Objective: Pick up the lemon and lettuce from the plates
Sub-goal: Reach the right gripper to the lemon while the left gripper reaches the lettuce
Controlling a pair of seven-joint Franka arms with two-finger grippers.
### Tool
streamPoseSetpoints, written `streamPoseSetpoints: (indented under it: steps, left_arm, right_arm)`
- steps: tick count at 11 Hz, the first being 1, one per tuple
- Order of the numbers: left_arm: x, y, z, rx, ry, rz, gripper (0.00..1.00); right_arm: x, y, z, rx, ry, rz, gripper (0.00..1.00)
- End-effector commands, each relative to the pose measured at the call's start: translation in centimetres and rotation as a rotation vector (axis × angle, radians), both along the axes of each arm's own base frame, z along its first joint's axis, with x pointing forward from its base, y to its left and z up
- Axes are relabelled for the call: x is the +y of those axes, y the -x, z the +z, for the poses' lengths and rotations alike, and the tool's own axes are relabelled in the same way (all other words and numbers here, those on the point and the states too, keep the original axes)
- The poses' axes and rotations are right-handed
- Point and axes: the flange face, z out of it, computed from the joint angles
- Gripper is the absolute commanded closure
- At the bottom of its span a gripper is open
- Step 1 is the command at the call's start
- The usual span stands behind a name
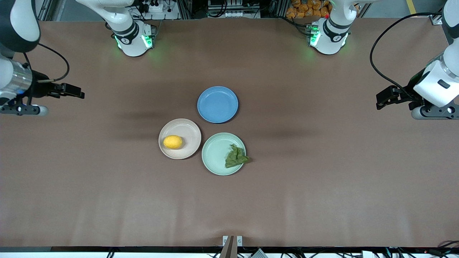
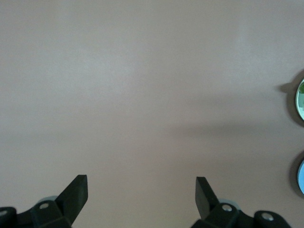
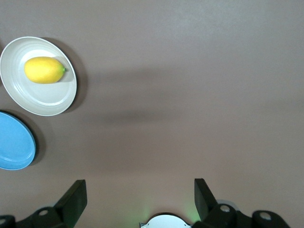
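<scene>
The lemon [image 1: 173, 142] lies on the beige-pink plate [image 1: 188, 129] near the table's middle; both show in the right wrist view, lemon [image 3: 44, 70] on plate [image 3: 47, 100]. The lettuce [image 1: 236, 156] lies on the pale mint plate [image 1: 214, 154], at its edge toward the left arm's end, overhanging the rim. A sliver of that plate [image 2: 300, 97] shows in the left wrist view. My right gripper [image 1: 23, 109] is open and empty at the right arm's end of the table, fingers wide apart [image 3: 140, 187]. My left gripper [image 1: 434, 112] is open and empty at the left arm's end [image 2: 141, 185].
An empty blue plate [image 1: 217, 104] sits beside the two plates, farther from the front camera; it also shows in the right wrist view [image 3: 12, 142]. The brown table [image 1: 322, 186] stretches bare around the plates. Both arm bases stand along the table's edge by the robots.
</scene>
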Motion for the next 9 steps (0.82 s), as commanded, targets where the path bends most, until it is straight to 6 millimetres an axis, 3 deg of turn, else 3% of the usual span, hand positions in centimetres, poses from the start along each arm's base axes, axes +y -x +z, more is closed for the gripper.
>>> streamPoseSetpoints:
  steps: [1, 2, 5, 8, 9]
  left_arm:
    - [0.0, 0.0, -0.3, 0.017, -0.006, -0.020, 0.00]
    - [0.1, 0.0, -0.3, 0.017, -0.006, -0.019, 0.00]
    - [-0.3, 0.0, -0.2, 0.015, -0.005, -0.011, 0.00]
    - [-3.1, -0.6, -2.0, 0.034, 0.000, -0.033, 0.00]
    - [-4.8, -0.9, -3.2, 0.052, -0.003, -0.034, 0.00]
  right_arm:
    - [1.8, -1.2, -2.4, 0.040, 0.001, -0.031, 0.00]
    - [1.9, -2.2, -3.8, 0.048, 0.001, -0.034, 0.00]
    - [5.6, -4.5, -9.1, 0.103, -0.096, -0.139, 0.00]
    - [12.8, -6.4, -13.4, 0.090, -0.002, -0.334, 0.00]
    - [13.9, -7.2, -14.8, 0.083, 0.042, -0.365, 0.00]
